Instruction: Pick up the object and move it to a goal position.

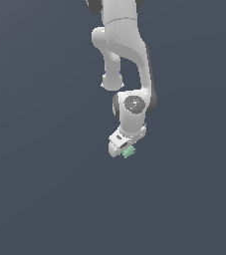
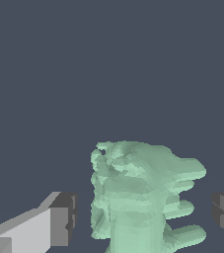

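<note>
Two dark finger pads (image 2: 64,217) stand well apart in the wrist view, one on either side of the mint-green object (image 2: 138,197), with visible gaps between each pad and it; the pincer (image 2: 143,217) reads as released, not yet clenched. That spread looks deliberate: the fingers straddle the piece so a closing move would catch it between them. Close up, the object is no clean cube but a lumpy, ridged form with rib-like protrusions along one side, so a grip across its fuller middle seems safer than one on the ribs. In the exterior view the pincer (image 1: 124,149) points down from the white Panda arm (image 1: 127,60), and the green object (image 1: 129,152) shows just at its tip. Whether it rests on the dark grey tabletop (image 1: 40,189) cannot be told. No goal marker is visible.
</note>
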`<act>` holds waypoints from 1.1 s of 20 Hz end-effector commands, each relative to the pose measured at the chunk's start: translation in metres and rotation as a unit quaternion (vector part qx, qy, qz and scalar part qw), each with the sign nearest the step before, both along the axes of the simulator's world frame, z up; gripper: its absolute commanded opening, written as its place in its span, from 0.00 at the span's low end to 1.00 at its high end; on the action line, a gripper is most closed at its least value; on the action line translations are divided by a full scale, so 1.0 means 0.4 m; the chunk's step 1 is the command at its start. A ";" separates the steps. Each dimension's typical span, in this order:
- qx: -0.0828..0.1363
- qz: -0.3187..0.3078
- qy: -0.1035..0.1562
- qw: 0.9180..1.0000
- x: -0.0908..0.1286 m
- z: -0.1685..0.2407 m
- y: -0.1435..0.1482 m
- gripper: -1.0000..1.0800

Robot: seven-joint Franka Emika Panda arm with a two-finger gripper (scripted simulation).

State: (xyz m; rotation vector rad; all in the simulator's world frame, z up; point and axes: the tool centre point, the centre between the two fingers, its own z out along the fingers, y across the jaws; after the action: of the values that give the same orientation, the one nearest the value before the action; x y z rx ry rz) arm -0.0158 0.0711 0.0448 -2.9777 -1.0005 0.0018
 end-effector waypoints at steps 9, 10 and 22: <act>0.000 0.000 -0.001 1.000 0.003 -0.025 0.000 0.00; 0.000 0.000 -0.001 1.000 0.003 -0.025 0.000 0.00; 0.000 -0.001 -0.001 1.000 0.012 0.018 -0.026 0.00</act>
State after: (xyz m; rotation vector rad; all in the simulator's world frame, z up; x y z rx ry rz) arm -0.0124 0.0641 0.0461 -2.9784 -1.0005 0.0010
